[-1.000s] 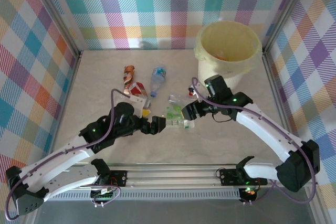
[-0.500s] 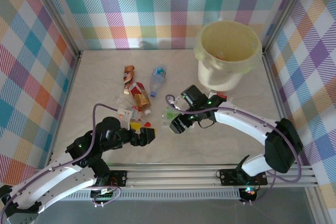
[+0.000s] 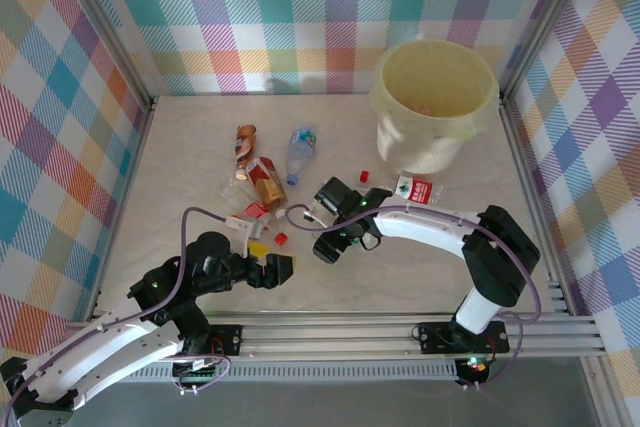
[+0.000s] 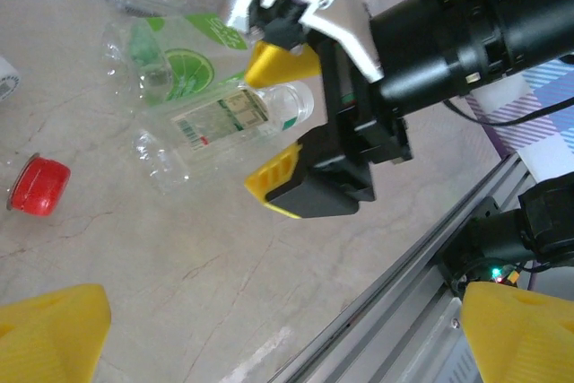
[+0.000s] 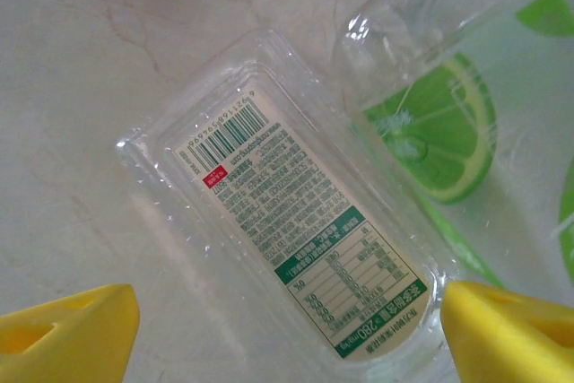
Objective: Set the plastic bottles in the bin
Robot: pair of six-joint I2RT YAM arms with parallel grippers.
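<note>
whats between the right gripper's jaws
A flattened clear bottle with a white printed label lies on the table between the open jaws of the right gripper, as the right wrist view shows.

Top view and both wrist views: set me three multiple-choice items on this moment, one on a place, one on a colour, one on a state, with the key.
1. Where on the table does the bin stand?
A. near left corner
B. far right
C. centre, between the arms

2. What colour is the bottle cap near the clear bottle?
A. red
B. blue
C. white

3. How is the right gripper set?
A. shut on the bottle, lifted
B. open above the bin
C. open, straddling the bottle that lies on the table

Key:
1 B: the top view shows it at the far right.
2 A: the left wrist view shows it red.
3 C: the right wrist view shows the yellow fingers wide apart with the bottle between them.
</note>
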